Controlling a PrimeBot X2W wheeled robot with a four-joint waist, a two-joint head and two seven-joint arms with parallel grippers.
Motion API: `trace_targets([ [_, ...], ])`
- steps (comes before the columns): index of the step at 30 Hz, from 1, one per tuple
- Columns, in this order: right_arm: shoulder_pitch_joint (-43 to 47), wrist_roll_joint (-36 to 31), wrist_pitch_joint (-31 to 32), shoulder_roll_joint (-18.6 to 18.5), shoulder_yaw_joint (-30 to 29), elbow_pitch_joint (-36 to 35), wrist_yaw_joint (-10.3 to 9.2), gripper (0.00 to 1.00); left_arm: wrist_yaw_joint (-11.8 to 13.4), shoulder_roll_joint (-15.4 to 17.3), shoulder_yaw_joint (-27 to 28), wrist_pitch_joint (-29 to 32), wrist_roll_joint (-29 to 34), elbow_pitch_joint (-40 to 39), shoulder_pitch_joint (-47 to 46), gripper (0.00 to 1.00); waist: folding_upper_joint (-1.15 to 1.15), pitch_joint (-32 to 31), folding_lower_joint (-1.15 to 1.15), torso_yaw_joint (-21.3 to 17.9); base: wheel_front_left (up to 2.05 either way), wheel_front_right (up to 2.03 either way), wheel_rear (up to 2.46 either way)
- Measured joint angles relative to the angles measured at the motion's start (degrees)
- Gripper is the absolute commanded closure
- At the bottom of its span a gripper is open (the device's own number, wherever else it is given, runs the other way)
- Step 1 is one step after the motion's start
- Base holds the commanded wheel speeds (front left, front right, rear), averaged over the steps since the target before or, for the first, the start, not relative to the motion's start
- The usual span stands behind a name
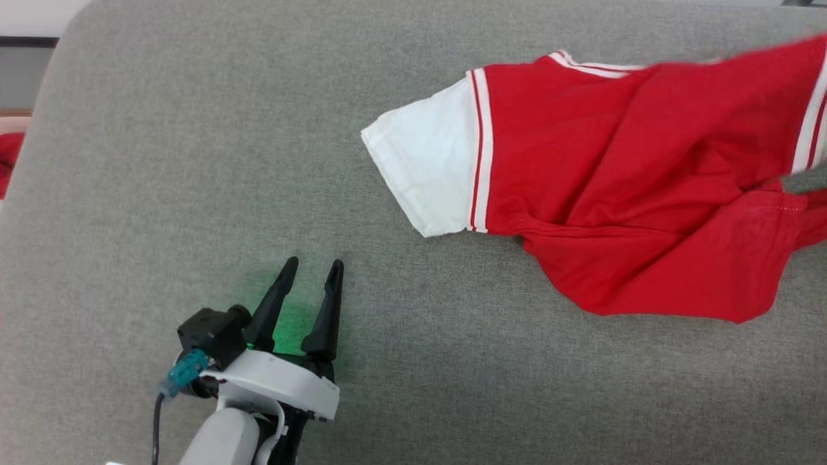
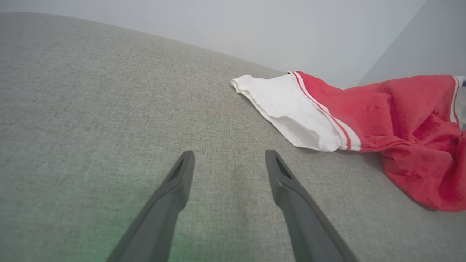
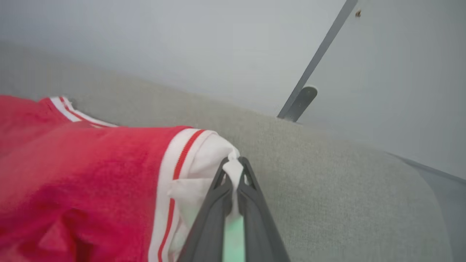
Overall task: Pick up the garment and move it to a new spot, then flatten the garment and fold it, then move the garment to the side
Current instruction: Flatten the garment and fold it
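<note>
A grey woven surface (image 1: 194,161) carried the garment (image 1: 614,194). A pale wall (image 2: 255,29) rose behind its far edge.

The garment, red and crumpled, lay from mid-field out to the 3 o'clock edge of the head view. It sat at about 2 o'clock from the left hand (image 1: 314,262) and well apart from it. Its upper right part was raised off the surface and blurred.

One white sleeve (image 1: 426,168) lay flat, pointing to 9 o'clock. It was joined to the red body by red-and-white striped trim (image 1: 479,152).

The left hand stood at 7 o'clock in the head view, its two dark fingers (image 2: 178,182) spread apart with nothing between them. Whether it touched the surface could not be told. A green glow (image 1: 284,316) lay on the weave under it.

The right hand (image 3: 235,163), seen in its wrist view, had its fingers pressed together on a pinch of white cloth of the other sleeve (image 3: 204,156). This was just beyond that sleeve's striped trim.

A grey bar (image 3: 316,62) leaned on the wall at 1 o'clock in that view.

A scrap of red cloth (image 1: 8,158) showed off the surface at the 9 o'clock edge of the head view.
</note>
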Motion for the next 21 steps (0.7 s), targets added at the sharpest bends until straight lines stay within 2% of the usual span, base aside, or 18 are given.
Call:
trace_targets([
  [4,2.61,-2.03,-0.55,-1.47,-2.12,4.36,0.00,1.00,-0.02,-0.25,-0.35,0.00,0.09,-0.03,-0.08,0.00,0.00,0.34,0.00,0.09,0.00,0.00,0.00],
  [7,2.87,-6.30,-2.78,-3.14,-4.57,7.76,0.00,1.00,-0.20,-0.58,-0.68,0.00,0.31,0.09,-0.16,0.00,0.00,0.66,0.00,0.33,0.00,0.00,0.00],
  [10,3.38,-8.83,-4.41,-2.47,-6.26,10.66,0.00,0.98,-0.37,-0.58,-0.75,0.00,0.29,0.45,-0.15,0.00,0.00,0.89,0.00,0.45,0.00,0.00,0.00],
  [12,3.35,-10.25,-6.01,-1.53,-7.16,11.93,0.01,0.46,-0.44,-0.59,-0.86,0.00,0.29,0.64,-0.15,0.00,0.00,1.04,0.00,0.43,0.00,0.00,0.00],
  [13,3.20,-11.12,-7.16,-1.10,-7.98,12.70,0.01,0.02,-0.44,-0.58,-0.88,0.00,0.29,0.70,-0.15,0.00,0.00,1.13,0.00,0.38,0.00,0.00,0.00],
  [14,3.11,-12.38,-8.26,-0.93,-8.59,13.50,0.01,0.00,-0.45,-0.58,-1.00,0.00,0.29,0.82,-0.19,0.00,0.00,1.20,0.00,0.35,0.00,0.00,0.00],
  [21,2.06,-17.72,-13.03,0.51,-12.58,18.12,0.00,0.00,-0.54,-0.14,-1.29,0.00,0.29,1.24,-0.88,0.00,0.00,1.24,0.00,0.04,0.00,0.00,0.00],
])
